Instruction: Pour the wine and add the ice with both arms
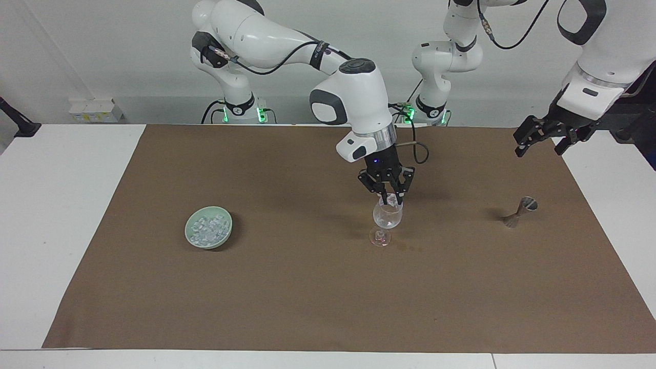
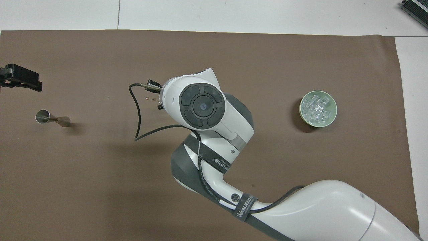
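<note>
At the centre of the brown mat (image 1: 328,287) in the facing view, the right gripper (image 1: 388,197) hung just over the mouth of the wine glass (image 1: 388,214), its fingertips pinched together on a single cube of ice (image 1: 390,197) and the links splayed to the sides. At about nine o'clock from the glass, toward the right arm's end of the table, the green bowl (image 1: 208,227) held the rest of the ice (image 1: 207,228). At three o'clock from the glass stood a metal jigger (image 1: 519,210), and over the mat's edge at one o'clock from it the left gripper (image 1: 542,136) waited in the air, jaws wide and holding nothing. In the overhead view the right arm (image 2: 204,107) covered the glass entirely; the bowl (image 2: 318,108) lay at three o'clock from the arm's wrist, the jigger (image 2: 52,118) at nine o'clock, with the left gripper (image 2: 20,78) at eleven o'clock from it. Judging by this, the pouring seemed finished and the ice stage under way, the cube yet to be dropped; whether liquid sat in the glass could not be told.
</note>
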`<state>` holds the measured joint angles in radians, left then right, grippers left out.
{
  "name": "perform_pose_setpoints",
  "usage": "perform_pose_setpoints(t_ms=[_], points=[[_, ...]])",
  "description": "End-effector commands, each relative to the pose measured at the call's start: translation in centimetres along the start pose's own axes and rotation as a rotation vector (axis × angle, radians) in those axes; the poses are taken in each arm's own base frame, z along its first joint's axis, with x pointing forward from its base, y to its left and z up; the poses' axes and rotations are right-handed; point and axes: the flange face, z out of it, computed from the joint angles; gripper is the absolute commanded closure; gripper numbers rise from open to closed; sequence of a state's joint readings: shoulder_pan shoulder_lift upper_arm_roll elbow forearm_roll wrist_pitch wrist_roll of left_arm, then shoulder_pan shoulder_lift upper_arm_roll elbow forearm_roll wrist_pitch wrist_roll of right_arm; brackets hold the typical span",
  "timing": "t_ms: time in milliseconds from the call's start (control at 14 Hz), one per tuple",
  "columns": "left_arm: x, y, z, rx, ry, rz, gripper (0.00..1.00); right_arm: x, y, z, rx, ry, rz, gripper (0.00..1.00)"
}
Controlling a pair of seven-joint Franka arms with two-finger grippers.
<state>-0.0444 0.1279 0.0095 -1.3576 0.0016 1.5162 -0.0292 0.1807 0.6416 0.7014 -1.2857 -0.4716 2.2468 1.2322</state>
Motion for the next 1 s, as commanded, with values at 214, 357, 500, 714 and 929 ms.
perform_pose_setpoints(t_ms=[214, 357, 500, 714, 929], points=[[0.05, -0.25, -0.06, -0.015, 0.012, 0.001, 0.0, -0.1, -0.21, 0.52, 0.019, 0.013, 0.004, 0.63], [0.0, -0.01, -0.15, -0.014, 0.013, 0.007, 0.0, -0.3, -0.05, 0.96, 0.013, 0.007, 0.002, 0.59], [-0.02, 0.08, -0.14, -0.014, 0.012, 0.01, 0.0, -0.3, -0.05, 0.96, 0.013, 0.007, 0.002, 0.55], [0.04, 0.18, -0.06, -0.014, 0.012, 0.007, 0.0, -0.24, -0.09, 0.88, 0.015, 0.009, 0.003, 0.53], [0.04, 0.17, -0.13, -0.014, 0.013, 0.01, 0.0, -0.29, -0.19, 0.74, 0.016, 0.01, 0.007, 0.43]])
